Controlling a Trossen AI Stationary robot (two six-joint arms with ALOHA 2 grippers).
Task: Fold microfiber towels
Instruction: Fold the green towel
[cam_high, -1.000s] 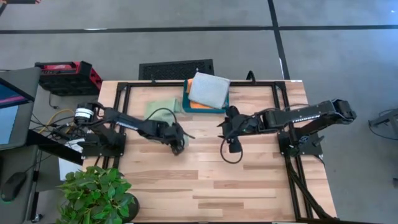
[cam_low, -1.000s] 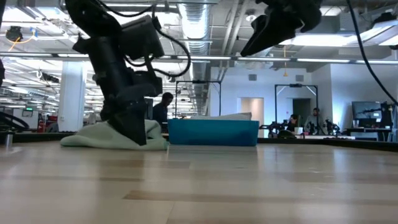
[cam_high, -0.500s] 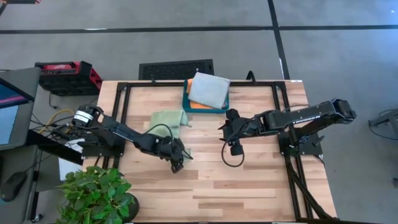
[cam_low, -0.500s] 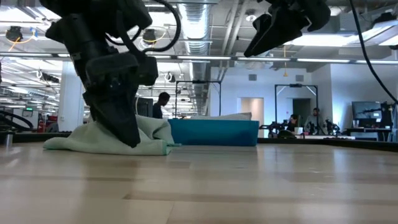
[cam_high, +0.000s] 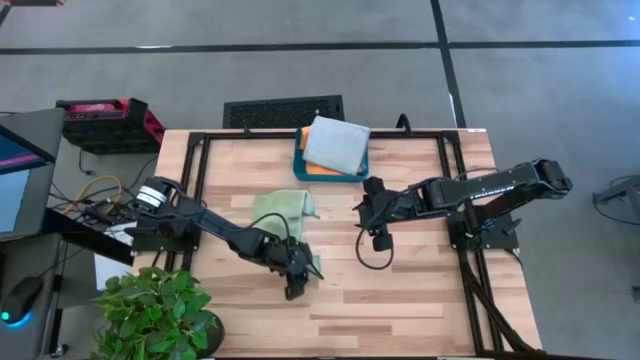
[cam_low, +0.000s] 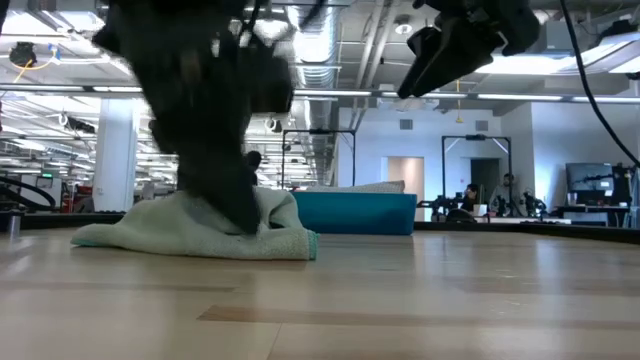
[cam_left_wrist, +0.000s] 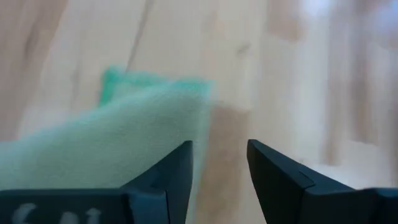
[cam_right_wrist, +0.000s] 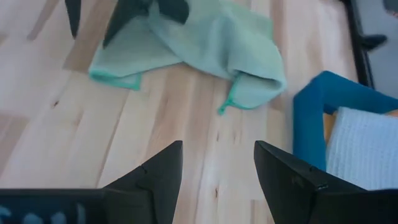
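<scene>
The left arm's fingers (cam_high: 293, 290), a second ago just beside the teal tray near the tabletop's centre, have travelled toward the 6 o'clock edge, and the light green towel (cam_high: 281, 207) has come with them, its near corner now stretched out toward 5 o'clock. At the wrist, the two dark fingers (cam_left_wrist: 166, 180) stand a little apart with bare wood showing in the gap, and the towel's green-hemmed corner (cam_left_wrist: 127, 140) lies against the outer side of one finger; whether any cloth is pinched cannot be told from these views. From table height the arm's dark bulk presses down on top of the rumpled towel (cam_low: 200, 235), which is drawn out lower and longer than before.

The right arm's fingers (cam_high: 381, 241) are released and wide, holding nothing, hovering above the tabletop (cam_high: 400, 300) at about 3 o'clock from the towel; they have barely shifted. Between those fingers (cam_right_wrist: 153, 177) the wrist camera sees bare planks, with the green towel (cam_right_wrist: 211, 37) beyond and the tray's teal wall (cam_right_wrist: 311, 124) to one side.

The teal tray (cam_high: 300, 165) sits at the 12 o'clock edge, unchanged, with a pale grey towel (cam_high: 336, 144) folded on top of an orange towel (cam_high: 318, 171).
</scene>
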